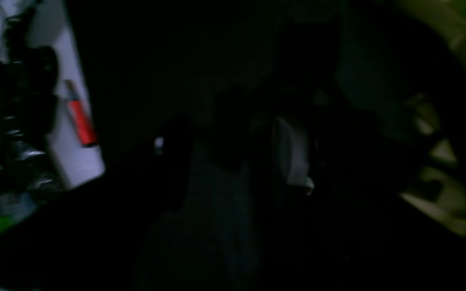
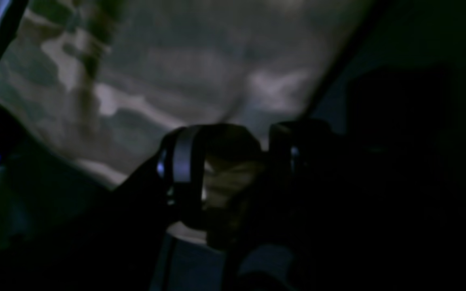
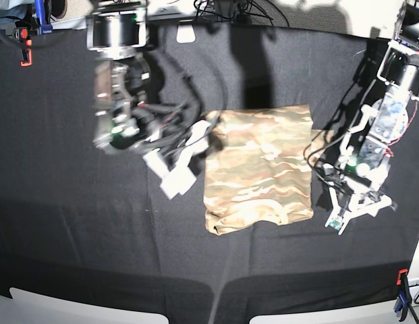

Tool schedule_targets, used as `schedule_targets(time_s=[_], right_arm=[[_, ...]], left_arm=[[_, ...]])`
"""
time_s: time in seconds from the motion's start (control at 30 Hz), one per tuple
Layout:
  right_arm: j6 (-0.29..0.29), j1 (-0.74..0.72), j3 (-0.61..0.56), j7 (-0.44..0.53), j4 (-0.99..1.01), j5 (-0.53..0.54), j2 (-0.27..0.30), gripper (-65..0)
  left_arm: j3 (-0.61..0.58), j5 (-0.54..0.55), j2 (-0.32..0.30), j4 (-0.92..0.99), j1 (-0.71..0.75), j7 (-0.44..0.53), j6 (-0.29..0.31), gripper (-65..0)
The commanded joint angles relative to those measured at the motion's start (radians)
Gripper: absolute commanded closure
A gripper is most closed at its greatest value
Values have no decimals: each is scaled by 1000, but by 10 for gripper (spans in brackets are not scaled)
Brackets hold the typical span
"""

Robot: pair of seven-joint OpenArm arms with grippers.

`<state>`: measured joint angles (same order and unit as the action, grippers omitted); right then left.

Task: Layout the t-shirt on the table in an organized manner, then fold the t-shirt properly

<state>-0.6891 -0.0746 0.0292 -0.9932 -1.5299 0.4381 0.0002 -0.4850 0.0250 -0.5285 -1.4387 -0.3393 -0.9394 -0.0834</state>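
Observation:
The camouflage t-shirt [image 3: 258, 169] lies as a rough rectangle in the middle of the black table [image 3: 74, 223]. My right gripper [image 3: 210, 135] is at the shirt's upper left corner. In the right wrist view it [image 2: 233, 161] is part open and empty above the camo fabric, with the rest of the shirt [image 2: 184, 72] spread beyond it. My left gripper [image 3: 351, 214] hangs open over bare black cloth just right of the shirt's lower right corner. The left wrist view is dark. It shows the open gripper [image 1: 229, 153] empty, with the shirt [image 1: 439, 161] off to the right.
A red clamp [image 3: 23, 50] holds the cloth at the back left, and another clamp [image 3: 401, 280] at the front right edge. A red clamp [image 1: 80, 121] shows at the table's edge in the left wrist view. Cables and a white tag [image 3: 185, 34] lie along the back edge.

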Motion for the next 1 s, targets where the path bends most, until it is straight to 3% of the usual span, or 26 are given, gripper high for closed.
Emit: schedule_targets(time_s=[0.0,0.1,0.27,0.47,0.57,0.67,0.83,0.97], right_arm=[[-9,-22,15,17,-56,25,3,-245],[-9,-22,72,-14,-176,25,3,-245],[-9,-22,248,-25,-313,64,5,-245],[-9,-20,415,-128,-339,235,86,-245],[-9,-7,462,-139,-339,278,140,-245],[-9,18,496,-137,-340,285,175,-245],[-9,84,514,-139,-341,307,209,-245],[-9,209,514,-139,-364,306,265,-245]], left_arm=[[7,10,-10,-15,-27,26,-11,-296],[7,67,-9,-35,-26,27,-10,-296],[7,73,-10,-127,-26,-11,-11,-296],[27,82,-10,-287,27,-8,-11,-296],[115,118,-12,-374,100,32,-11,-296],[275,169,-9,-463,188,43,-9,-296],[584,380,-9,-610,356,14,145,-296],[746,502,-10,-668,517,4,241,-296]])
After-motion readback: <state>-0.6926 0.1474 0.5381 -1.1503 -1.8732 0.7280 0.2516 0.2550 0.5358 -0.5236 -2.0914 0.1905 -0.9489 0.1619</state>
